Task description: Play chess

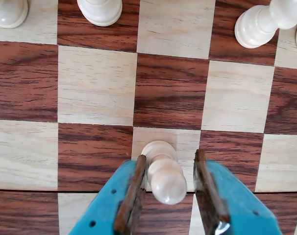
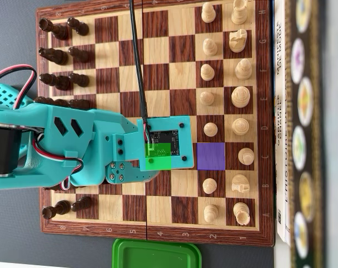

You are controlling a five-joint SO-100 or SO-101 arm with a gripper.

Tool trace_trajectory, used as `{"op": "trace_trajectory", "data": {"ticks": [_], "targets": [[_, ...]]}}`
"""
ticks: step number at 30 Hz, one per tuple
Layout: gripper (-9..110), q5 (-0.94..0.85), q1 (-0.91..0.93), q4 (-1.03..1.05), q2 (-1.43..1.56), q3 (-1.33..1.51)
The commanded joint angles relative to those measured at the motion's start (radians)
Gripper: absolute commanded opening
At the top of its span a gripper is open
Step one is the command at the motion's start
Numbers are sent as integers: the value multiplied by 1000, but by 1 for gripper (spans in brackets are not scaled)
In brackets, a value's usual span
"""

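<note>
We are seeing the gripper (image 1: 171,188) standing spread around one white pawn (image 1: 163,171), its jaws flanking the piece without pinching, on a light square of the chessboard (image 2: 158,220). Beyond the pawn, four more white pieces are lining the wrist view's top edge. Overhead, the teal arm (image 2: 74,148) is hiding the pawn, near a purple square (image 2: 211,156) and green lid (image 2: 156,255).

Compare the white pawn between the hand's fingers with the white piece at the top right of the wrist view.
The pawn stands between the open fingers of the hand on a light square; the top-right piece stands free on a dark square. The pawn looks smaller and has a plain round head; the other looks taller, its top cut off by the frame. Both are cream white.
</note>
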Motion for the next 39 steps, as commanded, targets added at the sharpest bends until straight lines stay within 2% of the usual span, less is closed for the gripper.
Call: {"op": "trace_trajectory", "data": {"ticks": [1, 10, 25, 34, 39], "targets": [[15, 6, -3, -5, 5, -23], [15, 9, -20, 72, 100, -38], [15, 98, -80, 72, 301, -51], [14, 98, -80, 72, 324, -158], [14, 143, -80, 69, 454, -195]]}}
